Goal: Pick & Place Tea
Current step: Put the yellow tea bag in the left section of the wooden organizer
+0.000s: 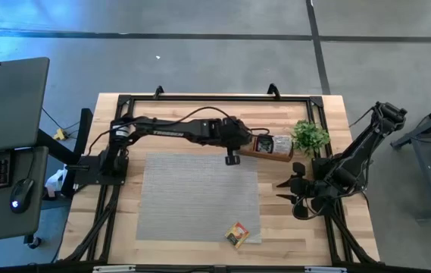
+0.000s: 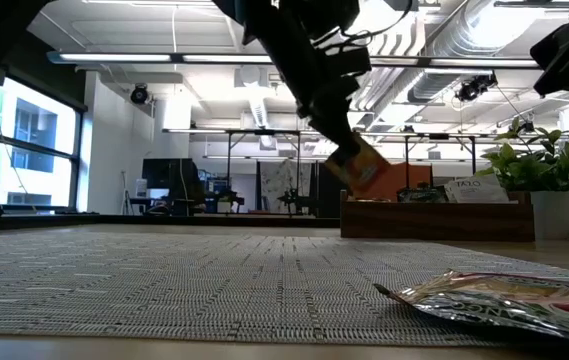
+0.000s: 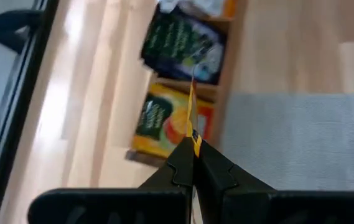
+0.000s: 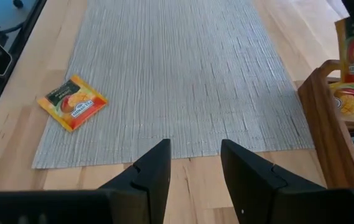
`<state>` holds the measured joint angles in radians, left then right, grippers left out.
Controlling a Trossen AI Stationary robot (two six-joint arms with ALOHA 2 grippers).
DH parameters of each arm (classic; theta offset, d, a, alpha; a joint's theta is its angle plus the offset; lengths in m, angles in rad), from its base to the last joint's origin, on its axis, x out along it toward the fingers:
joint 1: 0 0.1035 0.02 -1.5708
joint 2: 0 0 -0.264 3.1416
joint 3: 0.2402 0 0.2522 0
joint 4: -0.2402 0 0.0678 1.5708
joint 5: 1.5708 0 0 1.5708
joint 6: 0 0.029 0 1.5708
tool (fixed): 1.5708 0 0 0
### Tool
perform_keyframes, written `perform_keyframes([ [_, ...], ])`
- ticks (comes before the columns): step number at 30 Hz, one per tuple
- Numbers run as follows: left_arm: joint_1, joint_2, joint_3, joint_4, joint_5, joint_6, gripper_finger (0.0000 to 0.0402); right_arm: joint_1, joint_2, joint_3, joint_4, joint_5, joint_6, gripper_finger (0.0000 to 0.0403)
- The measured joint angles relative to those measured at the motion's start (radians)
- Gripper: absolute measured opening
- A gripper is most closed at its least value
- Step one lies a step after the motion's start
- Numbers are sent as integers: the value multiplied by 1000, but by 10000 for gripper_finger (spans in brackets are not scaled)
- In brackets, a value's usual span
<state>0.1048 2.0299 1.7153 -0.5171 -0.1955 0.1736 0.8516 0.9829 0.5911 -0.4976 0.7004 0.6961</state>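
Two black jointed arms (image 1: pixel 177 127) (white lettering, looping cable).

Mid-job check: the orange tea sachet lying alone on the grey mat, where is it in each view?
High view: orange sachet at the mat's near edge, right of centre.
Low view: crinkled foil packet, bottom right foreground.
Left wrist view: not in it.
Right wrist view: on the mat's left part.
Shared landmark: the wooden tray.

A pale wooden desk (image 1: pixel 124 114) is seen from above, covered across its middle by a grey woven mat (image 1: pixel 196 197). One orange tea sachet (image 1: pixel 237 234) is laid at the mat's near right corner. A long wooden tray (image 1: pixel 270 154) and a small potted plant (image 1: pixel 309 136) are set beside the mat's far right corner.
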Motion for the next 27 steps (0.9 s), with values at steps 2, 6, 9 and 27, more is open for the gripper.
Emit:
perform_keyframes([
  [2, 2, 2, -1, 9, -20, -3, 1, 0, 0, 0, 0, 0, -1, 138],
  [6, 3, 2, -1, 63, -24, 5, 1, 0, 0, 0, 0, 16, -2, 138],
  [9, 1, 2, -1, 51, -30, 22, 1, 0, 0, 0, 0, 16, -4, 138],
  [27, 0, 79, -1, 65, -136, -43, 1, 0, 0, 0, -3, 9, -8, 138],
])
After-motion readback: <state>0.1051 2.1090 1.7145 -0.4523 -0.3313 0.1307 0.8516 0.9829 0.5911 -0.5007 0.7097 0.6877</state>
